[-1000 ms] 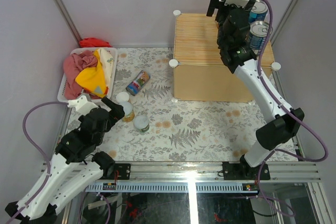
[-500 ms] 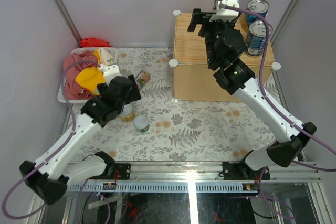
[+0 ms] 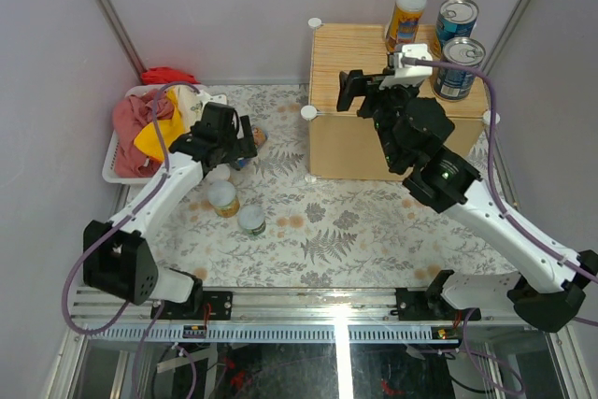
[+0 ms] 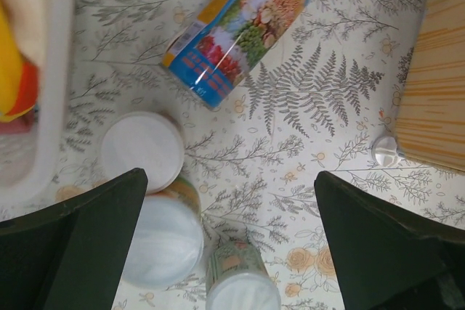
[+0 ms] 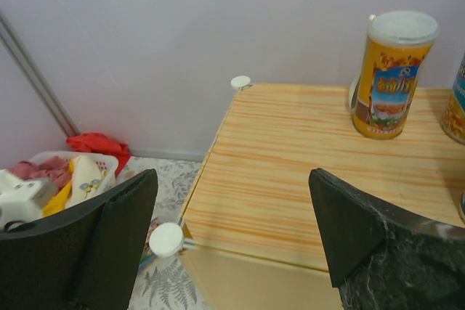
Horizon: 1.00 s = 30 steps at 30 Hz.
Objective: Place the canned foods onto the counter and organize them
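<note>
Short can [image 3: 250,220] and two jars [image 3: 222,199] upright on mat [image 3: 355,231], slim can [image 4: 240,30] lying beyond, left gripper [image 4: 229,179] spread empty above it, right gripper [image 5: 232,176] gaping empty over counter [image 3: 355,53] front, yellow jar [image 3: 406,18], two tins [image 3: 456,18] standing at its back

My overhead camera is looking steeply down from above and behind me, sitting far enough back to be taking in the whole fern-printed tabletop [image 3: 355,231], the light wood-grain box cabinet [image 3: 346,53] and the white plastic basket [image 3: 108,171]. My left wrist camera is staring straight down, close over the multicoloured can [image 4: 240,30] lying on its side, and it's clipping the cabinet's edge at right and the basket's rim at left. My right wrist camera is gazing forward and slightly down across the cabinet's top toward the pale lilac back wall [image 5: 145,27], and it's catching that same basket low left.
</note>
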Motion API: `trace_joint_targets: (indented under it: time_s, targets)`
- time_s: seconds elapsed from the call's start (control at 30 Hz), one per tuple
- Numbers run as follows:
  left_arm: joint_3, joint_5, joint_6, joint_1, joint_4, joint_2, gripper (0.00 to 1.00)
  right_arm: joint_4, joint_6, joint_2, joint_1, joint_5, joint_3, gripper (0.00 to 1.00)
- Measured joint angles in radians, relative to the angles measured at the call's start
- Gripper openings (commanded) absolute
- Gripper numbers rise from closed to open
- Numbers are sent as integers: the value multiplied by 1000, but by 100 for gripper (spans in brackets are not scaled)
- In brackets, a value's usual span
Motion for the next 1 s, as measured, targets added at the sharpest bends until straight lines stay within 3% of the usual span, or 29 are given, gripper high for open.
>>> trace_joint_targets:
  time_s: [0.5, 1.0]
  targets:
    - [102, 21, 81, 32, 115, 259, 100, -128, 106, -173, 30, -45, -141, 89]
    - [253, 19, 138, 74, 137, 486, 100, -171, 135, -217, 40, -98, -194, 89]
